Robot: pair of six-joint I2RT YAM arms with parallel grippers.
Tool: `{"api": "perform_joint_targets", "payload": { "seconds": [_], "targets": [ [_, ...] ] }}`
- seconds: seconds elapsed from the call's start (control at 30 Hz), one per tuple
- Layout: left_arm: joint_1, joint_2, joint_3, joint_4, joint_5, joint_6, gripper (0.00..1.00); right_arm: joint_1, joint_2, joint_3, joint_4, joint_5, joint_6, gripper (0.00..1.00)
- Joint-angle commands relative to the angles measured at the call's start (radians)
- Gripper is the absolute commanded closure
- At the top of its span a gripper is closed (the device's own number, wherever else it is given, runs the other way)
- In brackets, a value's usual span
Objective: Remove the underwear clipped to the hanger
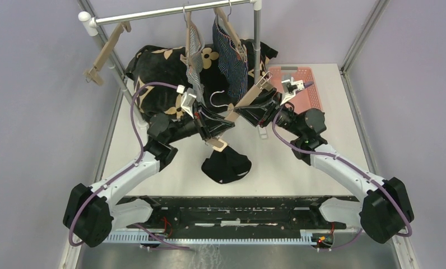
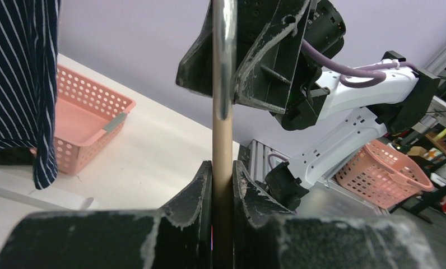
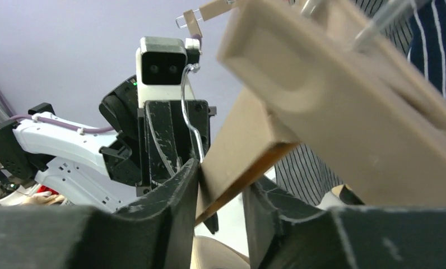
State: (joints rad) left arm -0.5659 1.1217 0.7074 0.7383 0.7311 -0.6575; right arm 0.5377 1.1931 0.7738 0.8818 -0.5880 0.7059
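Pale wood makes up the flat hanger (image 1: 244, 101) seen slanting across the centre of the top view, with a gripper at each end. The left gripper (image 2: 222, 171) is closed tight on its squared bar, the scuffed black fingers (image 2: 198, 190) pressed against both faces, with a polished metal strip seen running above the wood. The right gripper (image 3: 221, 190) is still closing on the bar's angled edge, nothing else being held. No cloth is seen on this hanger.

The plain black brief (image 1: 226, 166) is found in a soft rumpled heap on the white table (image 1: 299, 168), just below the two grippers. In the upper middle, the grey-white fine-striped brief (image 1: 194, 56) and the navy brief with thin light stripes (image 1: 233, 56) are hung side by side from wooden hangers on the metal rail (image 1: 170, 12). A black cloth with tan flowers (image 1: 159, 61) is bunched behind them, and a pink perforated basket (image 1: 307, 92) is set at the right
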Motion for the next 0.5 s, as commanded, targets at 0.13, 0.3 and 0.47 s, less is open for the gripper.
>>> {"api": "perform_joint_targets", "payload": {
  "seconds": [0.13,0.3,0.47],
  "targets": [
    [-0.028,0.038,0.011,0.118,0.03,-0.065,0.96,0.007,0.012,0.069,0.058,-0.013,0.003,0.99],
    [-0.029,0.011,0.048,-0.072,0.027,0.06,0.63,0.007,-0.016,0.058,0.027,0.0,-0.024,0.99],
    [-0.028,-0.1,0.031,-0.252,-0.031,0.223,0.12,0.006,-0.049,0.06,0.0,-0.009,-0.022,0.99]
  ]
}}
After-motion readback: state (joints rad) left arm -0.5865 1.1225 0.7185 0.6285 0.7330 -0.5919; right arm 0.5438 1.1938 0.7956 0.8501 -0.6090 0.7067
